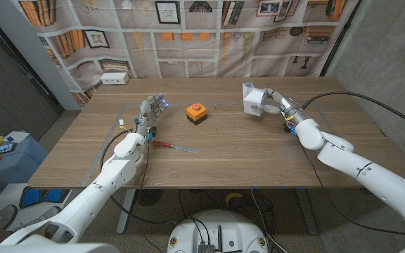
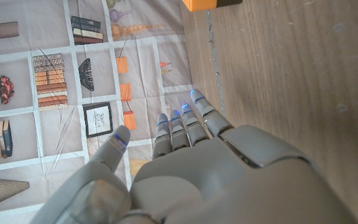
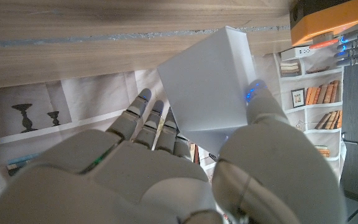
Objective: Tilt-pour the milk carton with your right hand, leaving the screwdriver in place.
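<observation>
Milk carton (image 1: pixel 252 98) hangs tilted above the counter (image 1: pixel 245 151), gripped by the right hand (image 1: pixel 276 104); left hand (image 1: pixel 150 111) spread beside the screwdriver (image 1: pixel 174 146).

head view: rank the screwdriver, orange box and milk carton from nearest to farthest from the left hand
From the left hand:
1. screwdriver, lying on the table just in front of that hand, toward the robot.
2. orange box, at the table's middle.
3. milk carton, across on the robot's right, held by the right hand.

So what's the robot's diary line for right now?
right hand: grips milk carton, tilted | left hand: holds nothing | screwdriver: on table, untouched
</observation>
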`<action>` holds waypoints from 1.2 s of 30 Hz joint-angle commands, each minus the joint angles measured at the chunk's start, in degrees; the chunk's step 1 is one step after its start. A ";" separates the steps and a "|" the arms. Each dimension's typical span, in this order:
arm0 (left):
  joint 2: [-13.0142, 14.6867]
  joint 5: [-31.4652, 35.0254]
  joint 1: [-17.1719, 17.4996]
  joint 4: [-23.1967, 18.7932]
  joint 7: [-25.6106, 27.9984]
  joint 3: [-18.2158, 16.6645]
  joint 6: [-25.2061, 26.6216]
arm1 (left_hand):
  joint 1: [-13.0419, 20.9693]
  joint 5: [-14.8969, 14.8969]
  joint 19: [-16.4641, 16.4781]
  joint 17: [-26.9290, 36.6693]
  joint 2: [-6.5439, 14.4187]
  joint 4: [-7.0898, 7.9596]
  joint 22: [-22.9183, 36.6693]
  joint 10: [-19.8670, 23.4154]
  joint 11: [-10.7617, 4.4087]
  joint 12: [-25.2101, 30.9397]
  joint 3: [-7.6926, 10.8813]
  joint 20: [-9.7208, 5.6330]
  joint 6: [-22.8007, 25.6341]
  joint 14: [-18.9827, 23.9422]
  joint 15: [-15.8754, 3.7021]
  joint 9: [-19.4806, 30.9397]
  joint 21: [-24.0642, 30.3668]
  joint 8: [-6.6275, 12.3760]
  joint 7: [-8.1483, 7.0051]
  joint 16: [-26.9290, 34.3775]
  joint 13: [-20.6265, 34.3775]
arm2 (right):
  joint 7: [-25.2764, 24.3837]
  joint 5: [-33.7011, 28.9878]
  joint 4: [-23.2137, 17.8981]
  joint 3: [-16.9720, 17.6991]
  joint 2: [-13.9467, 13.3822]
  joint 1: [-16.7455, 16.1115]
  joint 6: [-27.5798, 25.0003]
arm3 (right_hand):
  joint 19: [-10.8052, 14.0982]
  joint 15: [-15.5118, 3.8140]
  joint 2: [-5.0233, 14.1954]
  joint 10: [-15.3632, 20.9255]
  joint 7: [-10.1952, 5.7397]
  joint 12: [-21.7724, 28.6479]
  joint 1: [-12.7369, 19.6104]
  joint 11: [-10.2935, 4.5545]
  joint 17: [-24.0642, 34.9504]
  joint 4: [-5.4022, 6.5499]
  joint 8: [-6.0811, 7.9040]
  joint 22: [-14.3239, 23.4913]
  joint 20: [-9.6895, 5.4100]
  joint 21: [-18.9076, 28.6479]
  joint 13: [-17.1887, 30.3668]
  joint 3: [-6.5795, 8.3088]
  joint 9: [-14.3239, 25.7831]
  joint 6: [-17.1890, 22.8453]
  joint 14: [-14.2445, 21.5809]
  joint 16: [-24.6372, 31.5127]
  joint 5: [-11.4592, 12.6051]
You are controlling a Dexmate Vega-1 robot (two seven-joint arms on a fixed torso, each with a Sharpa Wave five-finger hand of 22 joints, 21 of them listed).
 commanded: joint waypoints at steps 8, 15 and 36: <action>0.74 0.57 0.95 -1.45 1.15 -0.14 0.55 | -0.25 0.27 0.32 0.20 3.55 0.29 0.23 0.20 -0.03 -0.21 0.28 0.15 0.37 0.38 0.08 0.21 -0.20 -0.02 -0.02 -0.11 0.32 | 11.24 -1.35 -10.61 1.94 -7.91 0.27 -10.41 | 0.80 0.32 0.79 0.95 -0.54 -0.28 -0.33 0.08 0.21 0.13 0.20 0.29 -0.16 0.34 0.25 -0.50 -0.25 0.10 0.55 0.60 -0.17; 0.65 1.01 1.65 -1.89 1.87 -0.40 -0.44 | -0.21 0.27 0.32 0.19 3.56 0.32 0.23 0.28 0.04 -0.21 0.34 0.21 0.37 0.36 0.11 0.21 -0.36 -0.06 0.08 -0.15 0.32 | 15.60 -2.69 -12.87 1.58 -10.04 1.71 -12.29 | 1.30 0.05 0.94 1.46 -0.56 -0.25 -0.41 0.06 0.21 0.14 0.22 0.29 -0.10 0.42 0.32 -0.62 -0.38 0.24 1.02 0.80 -0.17; 0.41 1.45 2.92 -1.94 1.80 -0.74 -2.71 | -0.13 0.27 0.49 0.17 3.54 0.32 0.24 0.28 0.26 -0.27 0.48 0.21 0.46 0.40 0.06 0.22 -0.69 -0.10 0.06 -0.18 0.33 | 30.07 -13.26 -21.31 -1.54 -13.79 7.09 -21.35 | 2.52 -0.47 1.10 1.50 -0.45 -0.68 -0.78 0.09 0.19 0.15 0.13 0.29 0.06 0.54 0.55 -1.05 -0.69 0.27 1.79 1.12 -0.21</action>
